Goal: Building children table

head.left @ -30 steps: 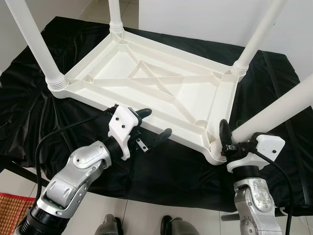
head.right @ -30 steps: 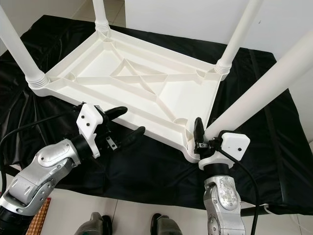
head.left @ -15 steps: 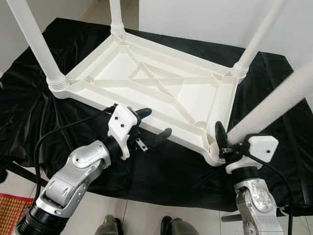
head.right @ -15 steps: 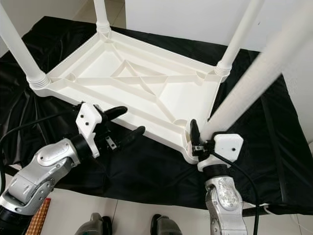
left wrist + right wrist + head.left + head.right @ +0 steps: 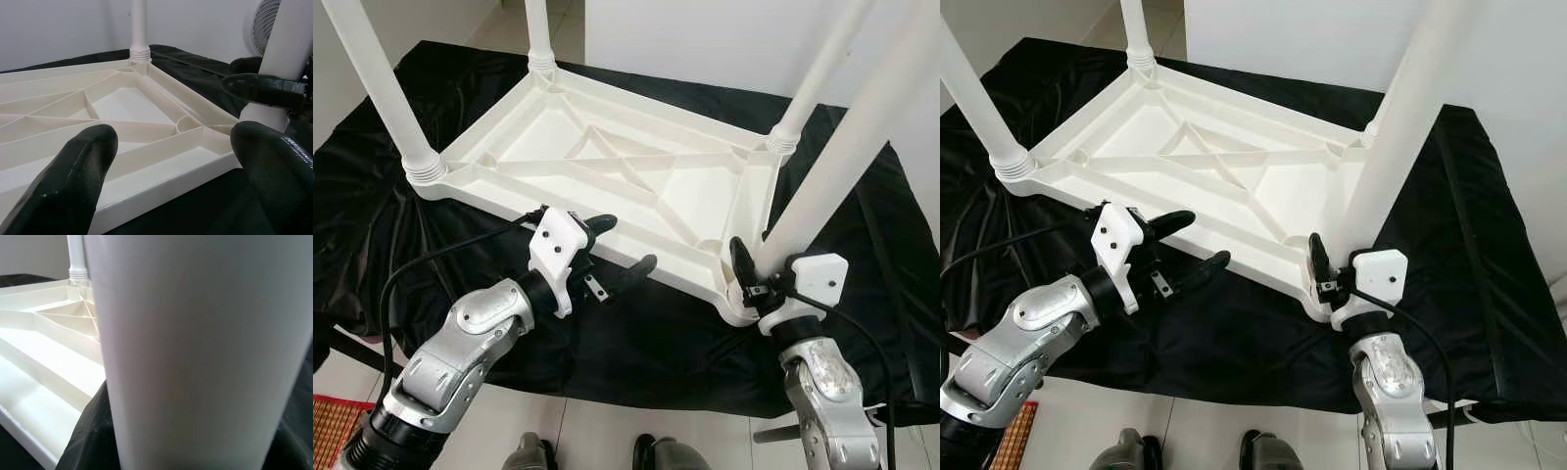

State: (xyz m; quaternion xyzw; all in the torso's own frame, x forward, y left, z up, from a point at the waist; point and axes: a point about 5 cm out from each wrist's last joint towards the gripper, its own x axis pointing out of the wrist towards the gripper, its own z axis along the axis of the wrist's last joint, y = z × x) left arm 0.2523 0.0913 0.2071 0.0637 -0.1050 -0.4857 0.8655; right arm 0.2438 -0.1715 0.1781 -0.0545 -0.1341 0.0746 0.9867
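Clamping the fourth leg (image 5: 1400,127) near its base, the right gripper (image 5: 1322,279) steadies it over the near corner socket of the upturned tabletop (image 5: 636,176), likely to seat it. The leg's long axis rises up and slightly away. Beside the tabletop's near rim, the left gripper (image 5: 612,250) hovers spread, holding nothing.

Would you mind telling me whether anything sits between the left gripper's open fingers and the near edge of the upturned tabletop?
Nothing visible does. The left gripper is open, right at the near long edge of the white tabletop, with only black cloth below. The right gripper clasps the fourth leg at the near right corner.
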